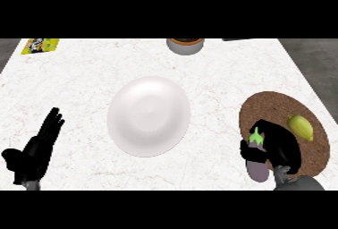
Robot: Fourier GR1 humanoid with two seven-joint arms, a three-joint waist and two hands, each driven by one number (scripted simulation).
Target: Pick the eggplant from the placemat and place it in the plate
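A purple eggplant [257, 169] with a green stem lies at the near left edge of the round brown placemat [271, 107]. My right hand [280, 143] is curled over it, thumb on its left side and fingers on the right, hiding its middle. The white plate [149, 115] sits mid-counter, left of the placemat, with nothing on it. At the lower left my left hand [36, 150] rests open, fingers up.
A yellow lemon [301, 126] lies on the placemat's right side, just past my right hand. A tan-rimmed pot [185, 45] stands at the counter's far edge. A yellow packet [41, 45] lies at the far left corner.
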